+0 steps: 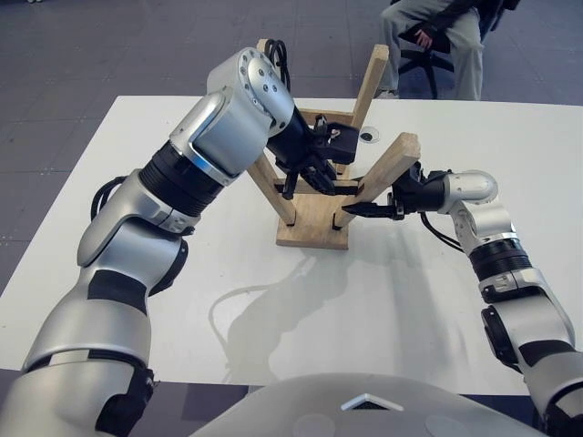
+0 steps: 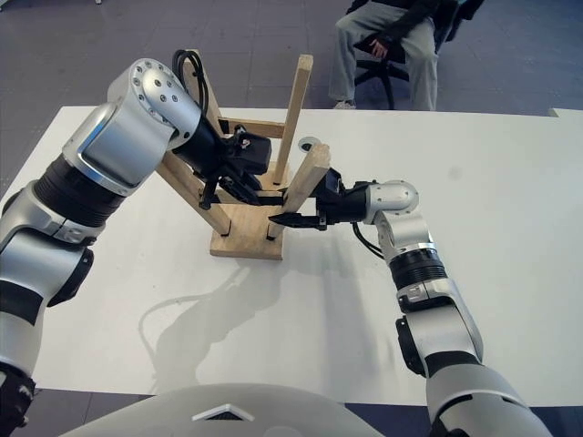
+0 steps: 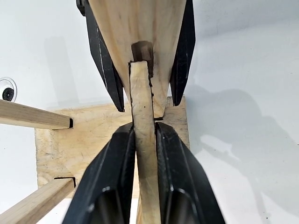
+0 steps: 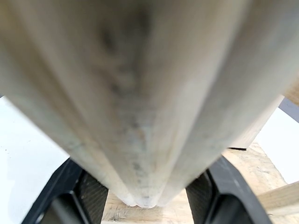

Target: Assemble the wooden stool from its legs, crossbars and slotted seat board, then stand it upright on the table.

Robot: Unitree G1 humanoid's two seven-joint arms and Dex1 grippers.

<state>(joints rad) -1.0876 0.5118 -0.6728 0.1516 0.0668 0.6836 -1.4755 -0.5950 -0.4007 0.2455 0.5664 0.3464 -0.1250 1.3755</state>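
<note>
The stool stands upside down, its slotted seat board (image 1: 310,234) flat on the white table (image 1: 191,259) and its legs pointing up. My left gripper (image 3: 145,128) is shut on a thin crossbar (image 3: 142,154) whose end sits at a hole in the front right leg (image 1: 390,168). My right gripper (image 1: 360,196) is shut on that same leg (image 4: 140,93), one black finger (image 4: 70,191) on each side of it, low down near the board. Another crossbar (image 1: 314,116) joins the two back legs.
The back right leg (image 1: 372,82) rises tall behind my grippers. A small round grommet (image 1: 368,136) sits in the table behind the stool. Open white tabletop lies in front of the stool and to both sides of it.
</note>
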